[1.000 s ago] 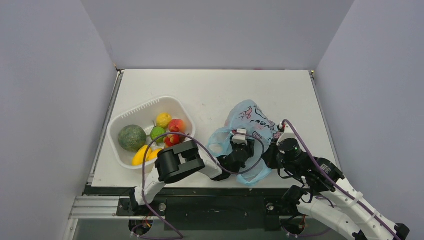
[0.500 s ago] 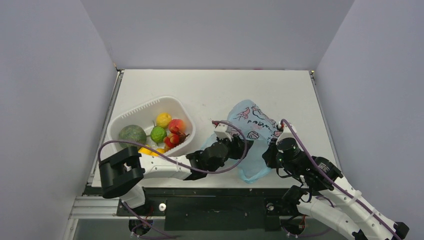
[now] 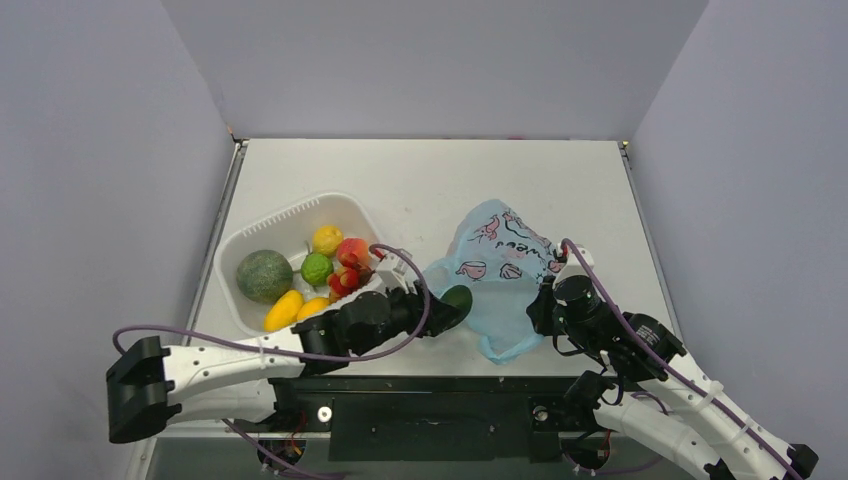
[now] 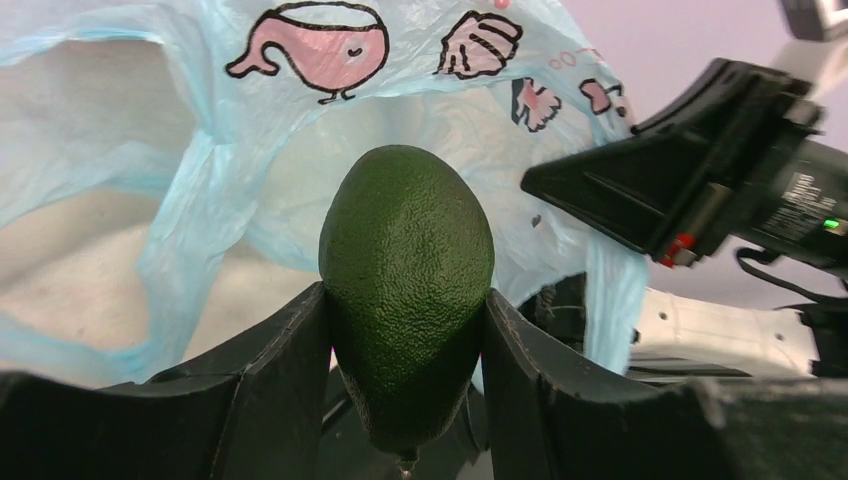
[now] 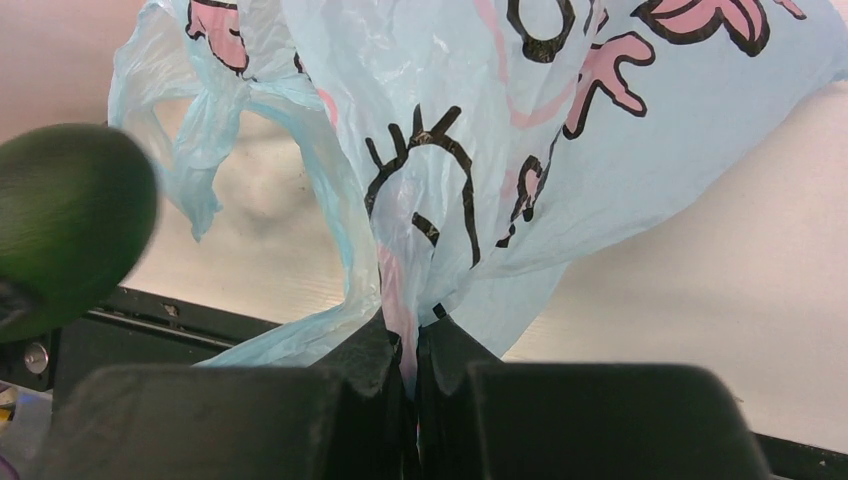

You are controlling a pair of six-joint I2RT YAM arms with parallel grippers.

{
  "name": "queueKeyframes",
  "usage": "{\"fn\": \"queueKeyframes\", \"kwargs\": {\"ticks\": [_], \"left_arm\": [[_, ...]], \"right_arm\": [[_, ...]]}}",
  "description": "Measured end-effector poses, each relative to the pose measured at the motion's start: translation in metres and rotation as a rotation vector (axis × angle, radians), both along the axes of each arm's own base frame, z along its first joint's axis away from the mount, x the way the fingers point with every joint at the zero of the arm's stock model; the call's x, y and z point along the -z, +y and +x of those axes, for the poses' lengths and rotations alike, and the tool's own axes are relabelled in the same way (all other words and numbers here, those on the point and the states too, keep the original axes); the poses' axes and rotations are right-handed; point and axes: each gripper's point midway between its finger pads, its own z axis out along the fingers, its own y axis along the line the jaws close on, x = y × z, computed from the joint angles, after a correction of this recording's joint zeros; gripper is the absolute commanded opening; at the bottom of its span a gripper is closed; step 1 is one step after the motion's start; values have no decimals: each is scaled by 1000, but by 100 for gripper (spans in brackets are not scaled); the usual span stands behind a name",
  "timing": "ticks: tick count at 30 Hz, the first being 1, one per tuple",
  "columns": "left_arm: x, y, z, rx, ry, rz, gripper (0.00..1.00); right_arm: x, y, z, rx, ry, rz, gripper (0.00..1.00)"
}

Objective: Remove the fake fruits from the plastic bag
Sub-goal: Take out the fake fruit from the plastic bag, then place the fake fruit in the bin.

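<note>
Left pincer (image 4: 405, 305) clamped on dark green fruit (image 4: 407, 270). Fruit upright between fingers, outside plastic bag (image 4: 200, 150) mouth, close to counter's near edge, between bag and white tub (image 3: 236, 243).
Right pincer (image 5: 408, 350) pinched together on bag's thin plastic, holding it up.
Step, judged: green fruit out of bag, drop-off pending.
Next: carry toward tub by left edge, part fingers over free spot.
Tub holds melon (image 3: 264, 275), yellow, lime and peach pieces, red pieces (image 3: 344, 281).
Bag contents: cannot tell.

One plastic bag (image 3: 497, 262), one white tub (image 3: 290, 212), seven fruit pieces (image 3: 317, 268) in the tub, one dark green fruit (image 3: 457, 299) outside.
</note>
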Motion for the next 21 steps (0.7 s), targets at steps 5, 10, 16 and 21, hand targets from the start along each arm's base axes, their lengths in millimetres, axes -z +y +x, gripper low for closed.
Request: {"fn": "queueKeyframes", "kwargs": {"ticks": [5, 10, 16, 21], "left_arm": [[-24, 46, -9, -49, -14, -53, 0], [-43, 101, -1, -189, -53, -78, 0], [-23, 140, 24, -331, -64, 169, 0], [-30, 154, 58, -436, -73, 367, 0]], "right_arm": [[0, -1, 0, -2, -3, -6, 0], [0, -1, 0, -4, -3, -7, 0], [2, 2, -2, -24, 0, -4, 0], [4, 10, -9, -82, 5, -1, 0]]}}
